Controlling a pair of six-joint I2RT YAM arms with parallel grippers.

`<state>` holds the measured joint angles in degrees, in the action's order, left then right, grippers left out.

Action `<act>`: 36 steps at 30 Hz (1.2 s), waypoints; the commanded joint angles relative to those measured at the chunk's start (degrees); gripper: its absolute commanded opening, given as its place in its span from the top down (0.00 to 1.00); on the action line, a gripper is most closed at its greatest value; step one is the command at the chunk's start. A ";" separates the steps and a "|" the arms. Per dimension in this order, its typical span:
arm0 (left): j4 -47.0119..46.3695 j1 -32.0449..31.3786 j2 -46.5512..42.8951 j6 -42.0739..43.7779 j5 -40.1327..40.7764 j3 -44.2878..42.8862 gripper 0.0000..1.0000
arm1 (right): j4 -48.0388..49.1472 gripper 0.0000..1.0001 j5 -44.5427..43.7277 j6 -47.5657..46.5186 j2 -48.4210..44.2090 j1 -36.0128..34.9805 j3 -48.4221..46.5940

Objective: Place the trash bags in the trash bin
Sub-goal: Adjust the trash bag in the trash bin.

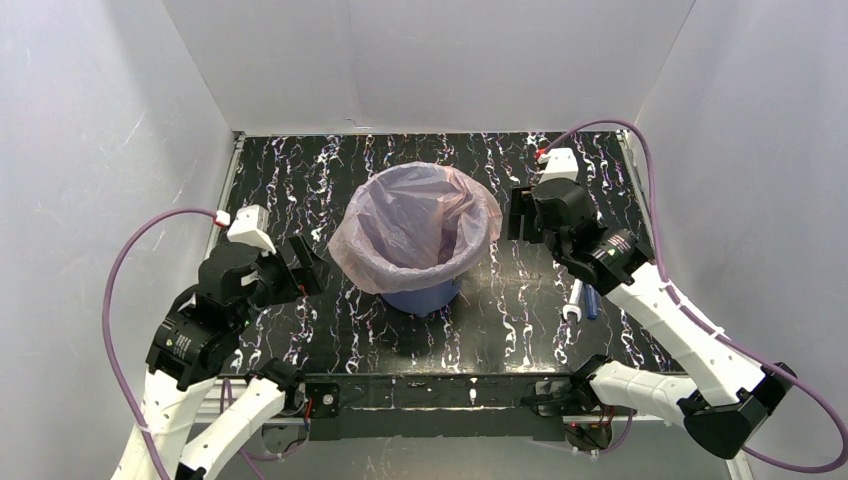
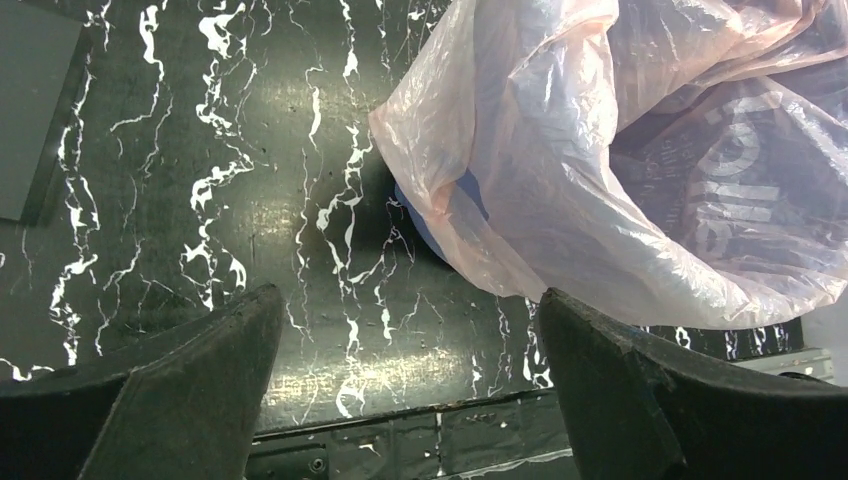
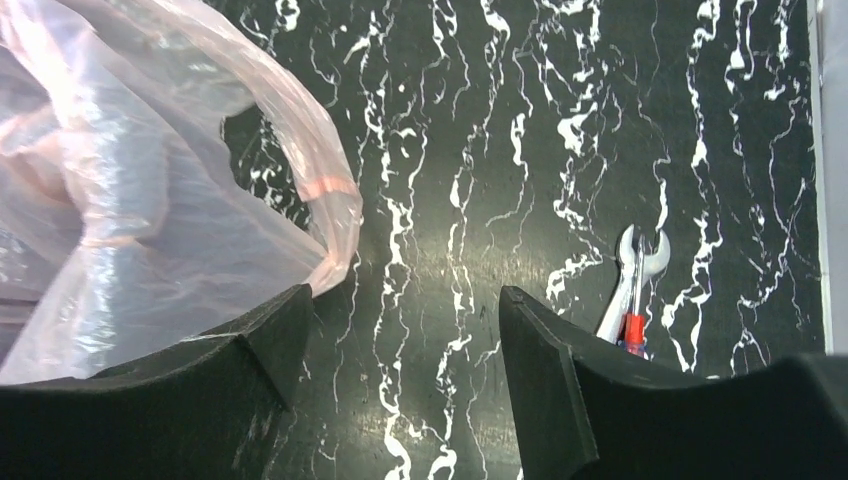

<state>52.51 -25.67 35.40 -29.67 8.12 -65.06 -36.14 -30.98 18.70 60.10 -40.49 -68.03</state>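
left tool (image 2: 405, 300), right tool (image 3: 405, 295) gape empty; crinkly pink bag (image 1: 400, 220) lines round blue bin (image 1: 425, 296).

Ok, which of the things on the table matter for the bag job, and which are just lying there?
For the job:
pink trash bag, lining the bin and draped over its rim
blue trash bin

Just lying about:
wrench, on the table right of the bin
blue-handled tool, beside the wrench

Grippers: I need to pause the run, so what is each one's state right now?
Left gripper: open, holding nothing.
Right gripper: open, holding nothing; the trash bag lies beside it.
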 commanded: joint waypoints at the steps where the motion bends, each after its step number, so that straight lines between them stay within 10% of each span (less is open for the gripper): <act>1: 1.07 0.12 -1.84 -3.35 -1.59 1.47 0.02 | -1.16 0.26 0.47 1.71 -0.23 0.97 0.59; 19: -10.54 0.18 1.56 -7.80 -16.15 14.27 0.34 | 8.75 0.49 34.74 11.99 0.64 1.04 9.60; 36: -19.27 1.37 14.11 -1.92 -5.98 14.58 0.62 | 11.60 0.47 41.19 14.01 0.26 -2.17 12.81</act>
<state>35.97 -25.56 48.03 -35.03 -1.28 -49.76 -28.71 7.75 30.81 61.82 -40.88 -56.07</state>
